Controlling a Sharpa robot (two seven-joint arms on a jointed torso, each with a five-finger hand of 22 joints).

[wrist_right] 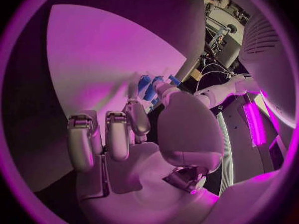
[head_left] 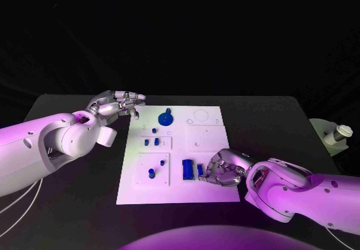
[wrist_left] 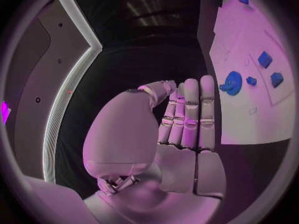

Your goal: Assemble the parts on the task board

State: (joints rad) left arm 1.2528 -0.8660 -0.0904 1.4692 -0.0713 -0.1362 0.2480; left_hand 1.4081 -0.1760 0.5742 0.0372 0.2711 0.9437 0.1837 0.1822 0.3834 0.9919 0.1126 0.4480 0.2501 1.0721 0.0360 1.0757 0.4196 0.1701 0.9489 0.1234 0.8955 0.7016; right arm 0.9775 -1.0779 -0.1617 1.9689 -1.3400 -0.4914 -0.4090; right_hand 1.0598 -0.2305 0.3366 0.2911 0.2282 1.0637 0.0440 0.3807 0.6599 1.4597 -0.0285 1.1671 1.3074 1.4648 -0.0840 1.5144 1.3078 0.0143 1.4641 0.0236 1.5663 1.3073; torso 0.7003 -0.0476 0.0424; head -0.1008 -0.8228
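From the head view, the board [head_left: 176, 156] is seen flat in the middle of the counter [head_left: 67, 208], its parts spread across it; a round part [head_left: 166, 119] lies near the far edge, small parts [head_left: 152, 140] sit mid-board, and a tall block [head_left: 187, 169] stands near the front; the right hand [head_left: 221, 169] is lowered beside that block, fingers curled toward a thin part [head_left: 200, 170], seemingly for a pinch.

From the left wrist view, the left hand [wrist_left: 181, 129] is held off the board's far corner, fingers straight and together, nothing carried; it is judged parked clear.

From the right wrist view, blue is glimpsed at the right hand's fingertips [wrist_right: 159, 87]; whether a part is actually gripped cannot be told.
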